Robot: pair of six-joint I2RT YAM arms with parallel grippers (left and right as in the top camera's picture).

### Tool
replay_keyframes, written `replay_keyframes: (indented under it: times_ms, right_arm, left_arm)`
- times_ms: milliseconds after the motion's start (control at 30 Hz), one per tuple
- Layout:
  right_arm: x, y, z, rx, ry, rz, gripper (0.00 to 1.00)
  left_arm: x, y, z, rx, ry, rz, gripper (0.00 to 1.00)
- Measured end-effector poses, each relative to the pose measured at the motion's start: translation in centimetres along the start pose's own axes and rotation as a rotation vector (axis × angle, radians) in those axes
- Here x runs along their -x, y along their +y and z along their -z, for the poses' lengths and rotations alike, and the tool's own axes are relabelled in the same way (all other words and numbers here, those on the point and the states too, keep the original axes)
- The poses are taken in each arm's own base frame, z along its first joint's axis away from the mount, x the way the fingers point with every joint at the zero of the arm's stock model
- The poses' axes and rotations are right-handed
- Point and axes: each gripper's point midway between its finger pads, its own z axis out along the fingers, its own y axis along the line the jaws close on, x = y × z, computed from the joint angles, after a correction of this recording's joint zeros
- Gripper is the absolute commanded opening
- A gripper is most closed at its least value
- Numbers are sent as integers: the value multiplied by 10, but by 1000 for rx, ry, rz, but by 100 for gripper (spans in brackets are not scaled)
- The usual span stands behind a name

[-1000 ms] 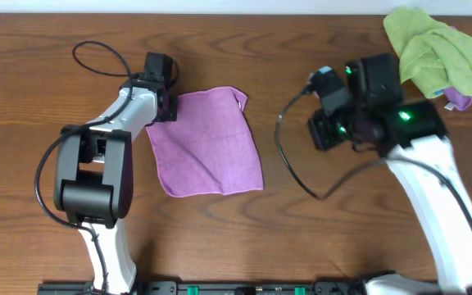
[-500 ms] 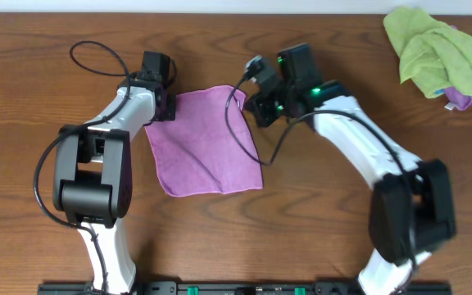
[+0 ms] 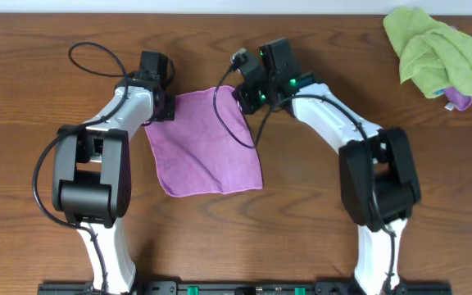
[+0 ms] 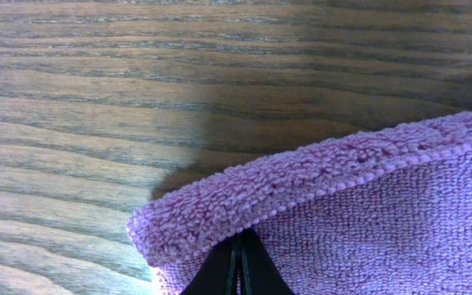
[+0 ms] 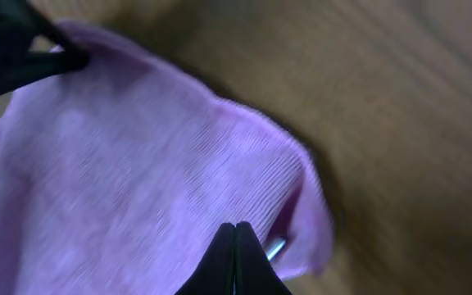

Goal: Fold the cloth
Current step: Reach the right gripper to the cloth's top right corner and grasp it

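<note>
The purple cloth (image 3: 207, 143) lies flat on the wooden table, between the arms. My left gripper (image 3: 164, 111) is at its far left corner, shut on the cloth's edge, which curls up over the fingertips (image 4: 239, 238) in the left wrist view (image 4: 342, 205). My right gripper (image 3: 240, 94) is at the far right corner of the cloth. Its fingers (image 5: 235, 228) are shut together just over the cloth (image 5: 121, 164), whose corner curls up beside them. That view is blurred. The left gripper shows in it at the top left (image 5: 15, 49).
A heap of green cloths (image 3: 433, 49) lies at the far right corner of the table, with a bit of purple cloth (image 3: 459, 100) under it. The arms' cables loop over the table near both grippers.
My right arm has swung left from near the green heap to the far right corner of the purple cloth. The left arm and the cloth have not moved.
</note>
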Motion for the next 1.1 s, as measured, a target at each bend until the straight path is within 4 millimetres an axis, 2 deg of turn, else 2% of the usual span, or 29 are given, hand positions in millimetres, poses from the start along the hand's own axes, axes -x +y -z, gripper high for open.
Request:
replay_keyframes:
  times_ms: [167, 700, 900, 1100]
  right_arm:
    - [0, -8, -11, -14, 9, 9, 1]
    - [-43, -18, -41, -15, 117, -29, 1]
    - [-43, -25, -42, -48, 114, -23, 1]
    - [-41, -39, -40, -105, 108, -21, 1]
  left_arm:
    - [-1, -1, 0, 0, 3, -2, 6]
    - [-1, -1, 0, 0, 2, -2, 6]
    - [-1, -1, 0, 0, 2, -2, 6]
    - [-1, -1, 0, 0, 3, -2, 6]
